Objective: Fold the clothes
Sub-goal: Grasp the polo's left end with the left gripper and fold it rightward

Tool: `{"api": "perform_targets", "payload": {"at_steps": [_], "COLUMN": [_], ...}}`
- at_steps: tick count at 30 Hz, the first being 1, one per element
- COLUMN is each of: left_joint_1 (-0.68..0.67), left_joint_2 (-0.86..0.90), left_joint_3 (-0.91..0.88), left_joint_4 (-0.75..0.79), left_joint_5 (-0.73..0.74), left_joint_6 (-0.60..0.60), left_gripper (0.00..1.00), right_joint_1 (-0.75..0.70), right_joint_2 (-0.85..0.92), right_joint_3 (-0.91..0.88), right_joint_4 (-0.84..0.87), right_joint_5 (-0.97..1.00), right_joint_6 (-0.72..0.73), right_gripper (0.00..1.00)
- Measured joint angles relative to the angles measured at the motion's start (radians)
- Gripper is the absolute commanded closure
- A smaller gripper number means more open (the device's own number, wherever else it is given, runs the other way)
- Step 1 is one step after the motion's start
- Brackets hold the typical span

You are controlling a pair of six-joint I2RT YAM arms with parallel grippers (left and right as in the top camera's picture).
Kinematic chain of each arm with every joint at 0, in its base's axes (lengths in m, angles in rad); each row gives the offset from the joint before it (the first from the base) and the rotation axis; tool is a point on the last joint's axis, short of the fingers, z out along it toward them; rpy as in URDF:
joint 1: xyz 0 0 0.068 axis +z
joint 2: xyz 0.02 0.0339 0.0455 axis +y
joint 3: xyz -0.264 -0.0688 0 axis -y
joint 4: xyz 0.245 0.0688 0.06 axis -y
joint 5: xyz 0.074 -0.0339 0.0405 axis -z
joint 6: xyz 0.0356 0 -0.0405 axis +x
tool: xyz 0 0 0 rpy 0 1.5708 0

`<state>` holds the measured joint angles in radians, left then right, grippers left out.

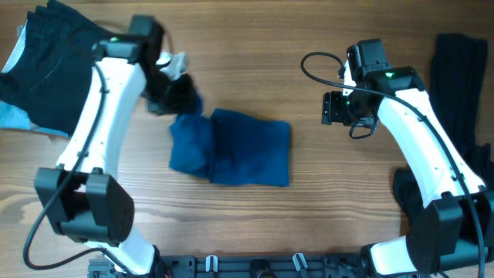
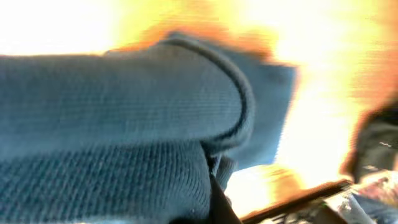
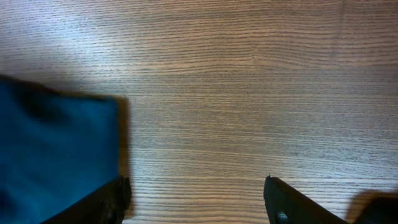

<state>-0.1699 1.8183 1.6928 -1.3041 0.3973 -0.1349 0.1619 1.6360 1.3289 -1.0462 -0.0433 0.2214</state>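
A blue folded garment [image 1: 231, 147] lies in the middle of the wooden table. My left gripper [image 1: 174, 94] is shut on its upper left corner and holds that corner bunched up above the table. In the left wrist view the blue knit cloth [image 2: 124, 124] fills much of the frame, pressed against the fingers. My right gripper [image 1: 333, 108] is open and empty, hovering over bare wood to the right of the garment. In the right wrist view its fingers [image 3: 196, 196] are wide apart, with the garment's edge [image 3: 56, 149] at the left.
A pile of dark clothes [image 1: 46, 69] lies at the back left, with a light blue piece under it. A black garment [image 1: 463, 69] lies along the right edge.
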Motion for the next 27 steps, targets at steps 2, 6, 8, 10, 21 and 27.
{"api": "perform_targets", "payload": {"at_steps": [2, 6, 8, 10, 21, 27], "left_joint_1": [-0.066, -0.184, -0.234, -0.29, -0.343, -0.383], "left_joint_2": [0.0, 0.004, 0.019, 0.055, 0.103, 0.103], "left_joint_3": [0.016, 0.018, 0.018, 0.018, 0.018, 0.018], "left_joint_4": [0.079, 0.147, 0.154, 0.149, -0.066, -0.053], "left_joint_5": [0.047, 0.084, 0.09, 0.088, 0.045, 0.04], "left_joint_6": [-0.052, -0.135, -0.151, -0.164, -0.113, -0.102], "left_gripper": [0.96, 0.95, 0.95, 0.96, 0.96, 0.96], "right_joint_1": [0.0, 0.0, 0.0, 0.0, 0.0, 0.0], "right_joint_2": [0.0, 0.0, 0.0, 0.0, 0.0, 0.0], "right_joint_3": [0.0, 0.0, 0.0, 0.0, 0.0, 0.0], "right_joint_4": [0.002, 0.003, 0.003, 0.003, 0.003, 0.003], "right_joint_5": [0.0, 0.0, 0.0, 0.0, 0.0, 0.0], "right_joint_6": [0.0, 0.0, 0.0, 0.0, 0.0, 0.002], "right_gripper": [0.27, 0.27, 0.27, 0.26, 0.26, 0.26]}}
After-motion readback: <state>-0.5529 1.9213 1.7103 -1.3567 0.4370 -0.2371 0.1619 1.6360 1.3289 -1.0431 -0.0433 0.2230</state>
